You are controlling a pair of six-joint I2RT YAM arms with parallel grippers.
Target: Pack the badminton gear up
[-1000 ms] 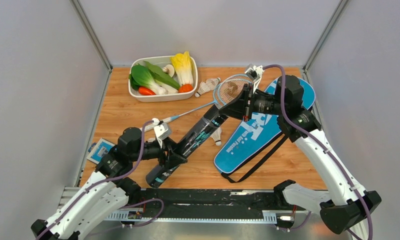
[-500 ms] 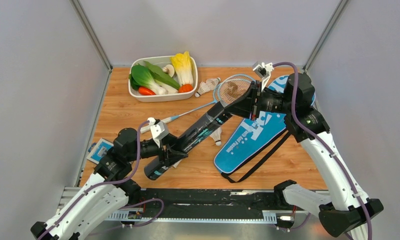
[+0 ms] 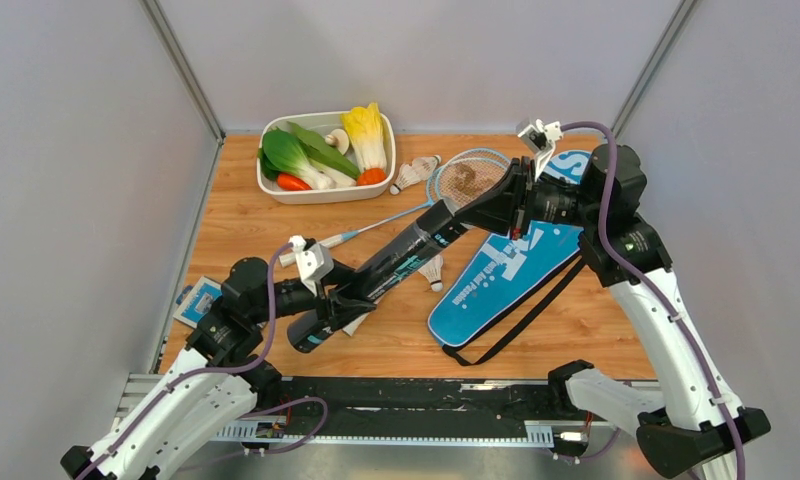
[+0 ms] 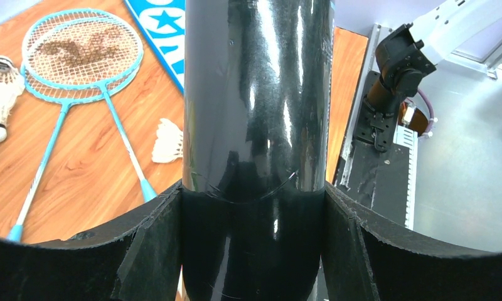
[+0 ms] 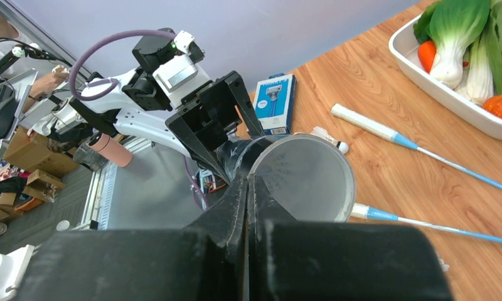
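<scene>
The long black tube (image 3: pixel 396 265) hangs slanted above the table between both arms. My left gripper (image 3: pixel 338 300) grips its lower part, the fingers (image 4: pixel 154 244) pressed on both sides of the glossy tube (image 4: pixel 255 94). My right gripper (image 5: pixel 246 182) is shut on the rim of the tube's open mouth (image 5: pixel 305 179) at the upper end. Two light-blue rackets (image 3: pixel 466 180) lie crossed on the wood, white handles toward the left. One shuttlecock (image 3: pixel 435 272) lies under the tube, others (image 3: pixel 414 173) by the tray. The blue cover (image 3: pixel 516 265) lies flat at the right.
A white tray (image 3: pixel 276 190) of toy vegetables stands at the back left. A small blue-and-white card (image 3: pixel 201 300) lies by the left wall. Grey walls close in both sides. The black base rail (image 3: pixel 426 395) runs along the near edge.
The right arm has drawn back to the right with the tube's mouth. The tube's lower end has risen with the left gripper. Both grips are unchanged.
</scene>
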